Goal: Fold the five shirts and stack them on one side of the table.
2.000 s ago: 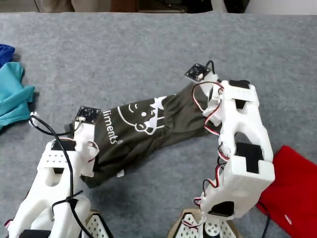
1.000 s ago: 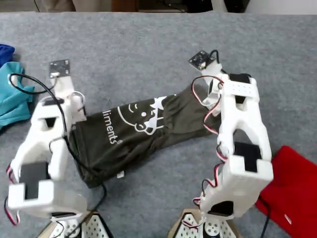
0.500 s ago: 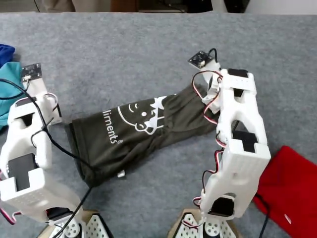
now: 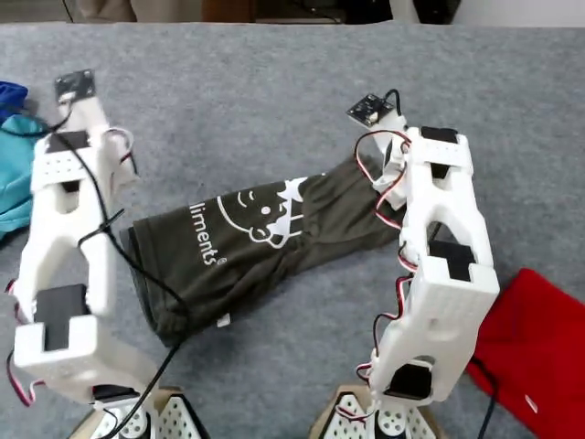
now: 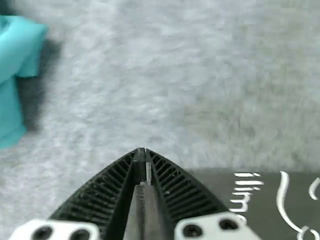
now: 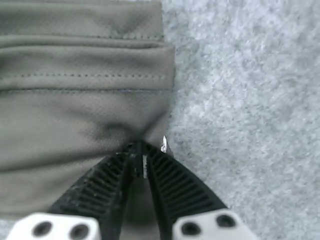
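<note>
Folding the olive shirt (image 4: 265, 251) well probably means the left gripper (image 5: 141, 155) opening and taking the printed end at a corner, so both ends lift evenly. The shirt lies as 1 long strip slanting across the middle of the grey table (image 4: 274, 91). The right gripper (image 6: 139, 150) is pinched onto its hem at the other end, fabric puckering at the tips. The left gripper's fingers are clenched on nothing, over bare table just beside the printed end.

Grey table (image 4: 274, 82) is running wide beyond the olive shirt (image 4: 265, 242) lying across the middle; I'm finding passing room there. Teal shirt (image 4: 13, 183) is crowding my left edge, red shirt (image 4: 539, 338) is blocking near right.
</note>
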`<state>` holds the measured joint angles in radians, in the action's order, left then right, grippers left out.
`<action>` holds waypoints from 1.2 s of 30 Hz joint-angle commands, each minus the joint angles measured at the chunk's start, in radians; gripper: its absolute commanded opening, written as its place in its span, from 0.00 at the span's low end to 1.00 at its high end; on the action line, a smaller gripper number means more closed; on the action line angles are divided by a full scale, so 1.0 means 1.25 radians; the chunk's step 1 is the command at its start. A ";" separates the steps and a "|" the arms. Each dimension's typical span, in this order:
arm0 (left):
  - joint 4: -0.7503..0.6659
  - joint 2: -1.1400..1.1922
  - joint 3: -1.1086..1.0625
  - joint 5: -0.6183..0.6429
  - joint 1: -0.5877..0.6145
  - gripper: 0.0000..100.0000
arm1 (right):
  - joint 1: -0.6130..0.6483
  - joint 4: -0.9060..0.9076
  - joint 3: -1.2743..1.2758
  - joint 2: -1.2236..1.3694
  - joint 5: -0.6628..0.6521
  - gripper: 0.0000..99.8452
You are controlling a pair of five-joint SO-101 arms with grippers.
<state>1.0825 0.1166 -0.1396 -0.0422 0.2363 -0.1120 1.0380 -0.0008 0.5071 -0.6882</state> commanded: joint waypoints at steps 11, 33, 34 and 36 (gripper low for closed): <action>0.144 0.197 0.091 0.023 -0.038 0.02 | -0.017 0.000 -0.034 0.004 -0.009 0.01; 0.124 0.288 0.114 -0.001 -0.002 0.02 | -0.017 -0.001 -0.035 0.004 -0.010 0.01; 0.125 0.301 0.124 -0.001 0.007 0.02 | -0.017 -0.001 -0.035 0.004 -0.010 0.01; 0.130 0.315 0.152 -0.005 0.052 0.02 | -0.017 -0.001 -0.035 0.004 -0.010 0.01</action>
<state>1.2543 0.4803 0.0061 -0.0376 0.2302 -0.1120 1.0380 -0.0008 0.5071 -0.6928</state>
